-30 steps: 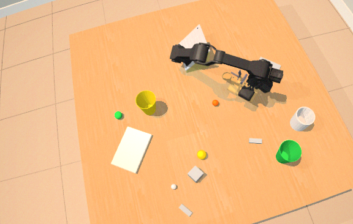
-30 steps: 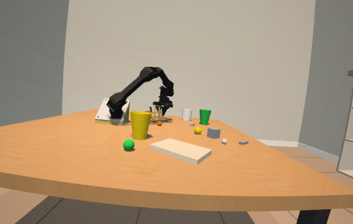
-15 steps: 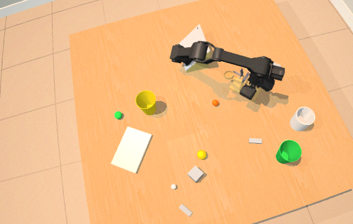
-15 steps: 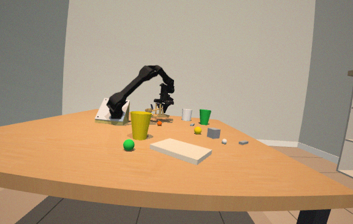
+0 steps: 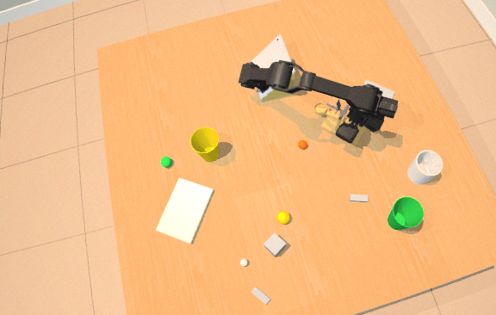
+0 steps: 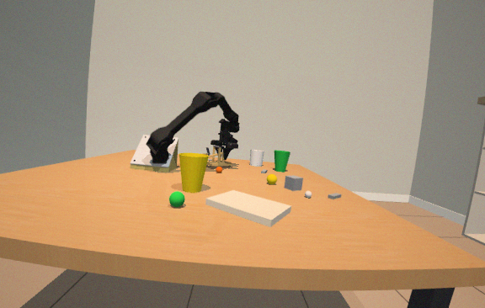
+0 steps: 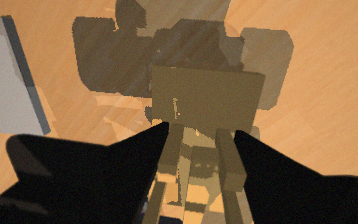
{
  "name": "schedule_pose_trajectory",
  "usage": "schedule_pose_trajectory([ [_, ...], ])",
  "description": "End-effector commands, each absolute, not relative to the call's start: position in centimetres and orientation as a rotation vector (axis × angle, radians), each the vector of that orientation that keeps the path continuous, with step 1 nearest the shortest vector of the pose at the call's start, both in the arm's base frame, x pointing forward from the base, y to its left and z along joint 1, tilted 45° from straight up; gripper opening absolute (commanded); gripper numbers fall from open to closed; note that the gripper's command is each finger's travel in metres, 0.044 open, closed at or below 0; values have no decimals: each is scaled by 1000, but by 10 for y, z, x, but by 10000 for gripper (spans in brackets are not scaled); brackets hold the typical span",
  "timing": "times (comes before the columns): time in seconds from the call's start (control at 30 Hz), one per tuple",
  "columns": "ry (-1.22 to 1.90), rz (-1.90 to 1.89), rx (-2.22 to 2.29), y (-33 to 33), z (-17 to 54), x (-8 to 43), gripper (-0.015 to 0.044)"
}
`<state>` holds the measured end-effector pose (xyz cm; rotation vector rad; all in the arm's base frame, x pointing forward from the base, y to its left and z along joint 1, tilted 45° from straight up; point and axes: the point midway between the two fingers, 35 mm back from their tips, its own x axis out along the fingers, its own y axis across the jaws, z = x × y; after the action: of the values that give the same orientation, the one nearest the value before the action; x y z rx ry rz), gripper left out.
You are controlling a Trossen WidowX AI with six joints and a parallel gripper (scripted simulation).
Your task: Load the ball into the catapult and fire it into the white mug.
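The tan wooden catapult (image 5: 329, 126) (image 7: 207, 95) stands on the table under the arm's wrist, partly hidden by it. Its round cup (image 5: 320, 108) points towards the arm's base, and no ball shows in it. My gripper (image 7: 201, 131) is shut on the catapult's frame, one black finger against each side of the two upright rails. The white mug (image 5: 425, 167) (image 6: 257, 158) stands upright to the right of the catapult in the top view. An orange ball (image 5: 302, 145) (image 6: 219, 170) lies near the catapult. A yellow ball (image 5: 283, 217) (image 6: 272, 179), green ball (image 5: 166, 162) (image 6: 177, 199) and small white ball (image 5: 244, 262) (image 6: 308, 194) lie farther off.
A green cup (image 5: 406, 213) (image 6: 281, 161) stands near the mug, and a yellow cup (image 5: 205, 144) (image 6: 193, 172) near the green ball. A grey block (image 7: 5, 75) lies beside the catapult. A grey cube (image 5: 275, 244) (image 6: 293, 183) and pale board (image 5: 185, 211) (image 6: 248, 207) lie farther away.
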<state>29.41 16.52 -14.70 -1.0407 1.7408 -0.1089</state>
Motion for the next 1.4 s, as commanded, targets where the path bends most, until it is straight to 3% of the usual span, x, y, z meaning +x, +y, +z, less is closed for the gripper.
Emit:
schedule_pose_trajectory([
  [0.0,1734,-104,-1052,161,-152,293,0],
  [0.4,1742,-109,-1043,157,-156,293,0],
  [0.97,1742,-108,-1043,164,-150,294,440],
  [1.2,1745,-105,-1043,224,-85,297,440],
  [1.37,1732,-98,-1051,219,-94,298,440],
])
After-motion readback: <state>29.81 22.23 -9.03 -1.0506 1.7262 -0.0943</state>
